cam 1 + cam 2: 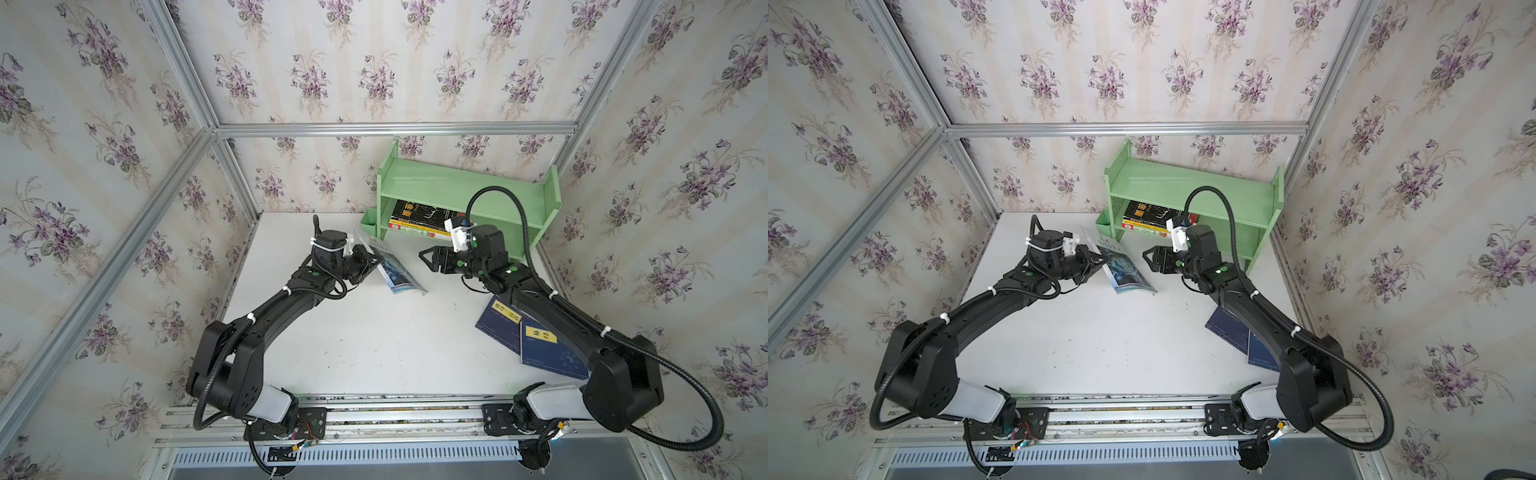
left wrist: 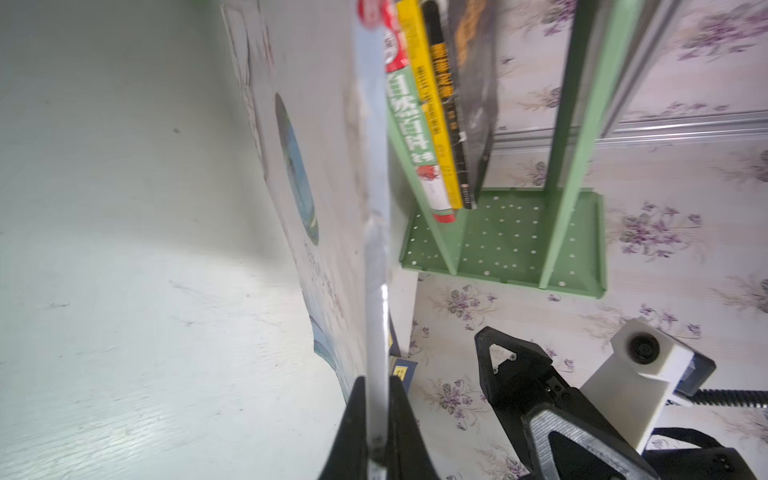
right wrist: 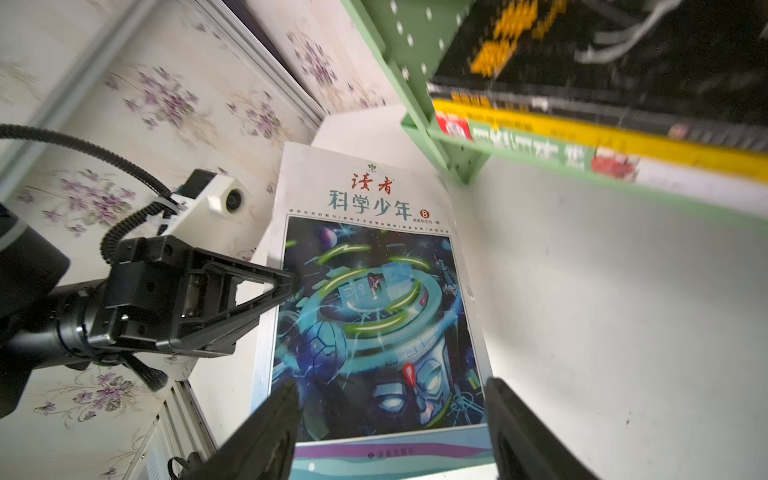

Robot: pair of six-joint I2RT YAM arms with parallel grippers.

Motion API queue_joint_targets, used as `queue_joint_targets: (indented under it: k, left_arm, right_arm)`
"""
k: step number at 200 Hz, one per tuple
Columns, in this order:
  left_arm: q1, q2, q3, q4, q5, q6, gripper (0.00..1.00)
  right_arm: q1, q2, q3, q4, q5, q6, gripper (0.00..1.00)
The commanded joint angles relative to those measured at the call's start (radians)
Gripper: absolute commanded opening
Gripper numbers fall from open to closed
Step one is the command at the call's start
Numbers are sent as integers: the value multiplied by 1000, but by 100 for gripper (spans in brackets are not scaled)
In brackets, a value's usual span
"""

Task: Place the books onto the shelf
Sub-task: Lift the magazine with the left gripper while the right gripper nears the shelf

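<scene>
White surface [image 1: 353, 332]. Left arm [image 1: 291, 299] and right arm [image 1: 540, 307] reach in from the near rail, elbows out, with wrists bent toward each other in front of the shelf.

Pale green shelf [image 1: 457, 183] stands at the back right. Three books are stacked flat in its lower tier:
- black book [image 1: 419, 214] with yellow characters on top
- yellow spine [image 2: 432, 104] under it
- green spine [image 2: 407, 120] at the bottom, reading "自然百科", with red bands

Two navy books [image 1: 498, 318] lie flat on the surface at near right. They overlap and are partly under the right arm. Their yellow labels are too small to read for sure.

White-blue book [image 3: 374, 311], titled "读者 科学少年" plus a circled B, is tilted up just in front of the shelf's end with the cup [image 1: 368, 224]. Cannot tell whether its low corner touches the surface.

Left gripper [image 1: 372, 261] is clenched on the book's side edge. Right gripper [image 1: 427, 259] is released, jaws apart, near that book and clear of it.
</scene>
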Motion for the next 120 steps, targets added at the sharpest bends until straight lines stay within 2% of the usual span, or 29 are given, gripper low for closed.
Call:
queue_joint_targets:
  k: [1, 37, 65, 102, 109, 120]
  left_arm:
    - [6, -51, 49, 23, -62, -9, 2]
    - [4, -131, 119, 22, -138, 2, 2]
    - [0, -195, 155, 29, -179, 19, 2]
    - [0, -203, 254, 43, -172, 63, 3]
    - [0, -186, 288, 64, -150, 69, 3]
    - [0, -145, 357, 108, -110, 80, 2]
  right_arm:
    - [-38, -47, 26, -8, -1, -42, 78]
    - [-142, -103, 46, -26, -92, -48, 85]
    - [-167, -87, 77, -21, -108, -63, 92]
    - [-170, -13, 124, 101, -135, 92, 95]
    - [-170, -14, 116, 136, -136, 132, 99]
    - [-170, -22, 100, 191, -142, 181, 100]
